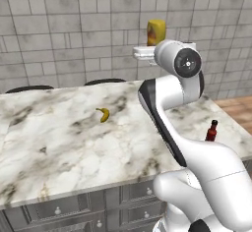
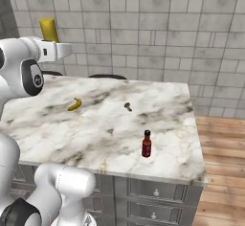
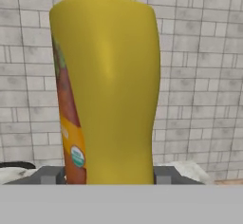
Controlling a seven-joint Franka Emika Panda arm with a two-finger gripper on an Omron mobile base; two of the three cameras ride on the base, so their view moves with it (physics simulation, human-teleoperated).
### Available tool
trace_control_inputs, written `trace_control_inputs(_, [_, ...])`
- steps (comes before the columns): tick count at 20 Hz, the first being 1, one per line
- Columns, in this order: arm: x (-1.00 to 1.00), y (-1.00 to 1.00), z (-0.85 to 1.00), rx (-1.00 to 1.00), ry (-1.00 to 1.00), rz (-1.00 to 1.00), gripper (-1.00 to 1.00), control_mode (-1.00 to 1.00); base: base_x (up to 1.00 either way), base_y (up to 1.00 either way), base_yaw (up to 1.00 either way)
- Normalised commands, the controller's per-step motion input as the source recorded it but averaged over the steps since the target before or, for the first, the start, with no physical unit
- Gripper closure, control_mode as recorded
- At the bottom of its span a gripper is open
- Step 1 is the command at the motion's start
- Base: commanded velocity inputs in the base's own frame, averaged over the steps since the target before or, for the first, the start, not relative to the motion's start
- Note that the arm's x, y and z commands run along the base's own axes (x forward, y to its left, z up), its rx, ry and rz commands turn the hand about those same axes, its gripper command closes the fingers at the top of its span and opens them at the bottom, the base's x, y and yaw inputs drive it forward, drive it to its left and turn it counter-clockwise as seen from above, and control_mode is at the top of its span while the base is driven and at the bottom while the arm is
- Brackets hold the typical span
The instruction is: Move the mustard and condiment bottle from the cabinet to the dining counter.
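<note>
Stretching across most of both base views, the dining counter (image 1: 59,147) shows its white marble top with grey-brown veins, grey drawers with small knobs (image 2: 156,192) running beneath its near edge, and a grey tiled wall (image 1: 74,34) rising behind it. The robot's white arm (image 1: 167,108) rears up over the near side of the island, its wrist bent so the hand sits high above the marble, in front of the wall. The gripper (image 3: 108,174) is clamped on the mustard (image 3: 107,90), holding the tall yellow bottle upright in the air; in the hand view the 2 grey finger pads (image 3: 51,174) press against the bottle's base on either side, and its red-orange label (image 3: 69,123) faces left. From the left base view the mustard (image 1: 156,32) pokes up just above the wrist, well clear of the counter surface, and the right base view shows it (image 2: 48,29) the same way, above the hand. The condiment bottle (image 2: 146,144) stands upright on the marble near the island's front right corner, its dark reddish-brown body topped by a narrow neck and cap; it also appears in the left base view (image 1: 211,130) just beside the arm's elbow. A small banana (image 1: 103,114) lies on the marble toward the middle of the counter, well apart from the bottle. A tiny dark object (image 2: 128,107), too small to identify, rests on the marble between them.
</note>
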Motion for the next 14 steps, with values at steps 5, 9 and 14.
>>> trace_control_inputs(5, [0.0, 0.0, 0.0, 0.0, 0.0, 0.0, 1.0, 1.0, 0.03, 0.01, 0.0])
trace_control_inputs(9, [0.09, 0.0, -0.22, -0.01, 0.05, 0.0, 1.0, -1.0, 0.0, 0.0, 0.0])
trace_control_inputs(14, [0.55, -0.03, -0.98, -0.03, 0.38, 0.14, 1.0, -1.0, 0.0, 0.0, 0.0])
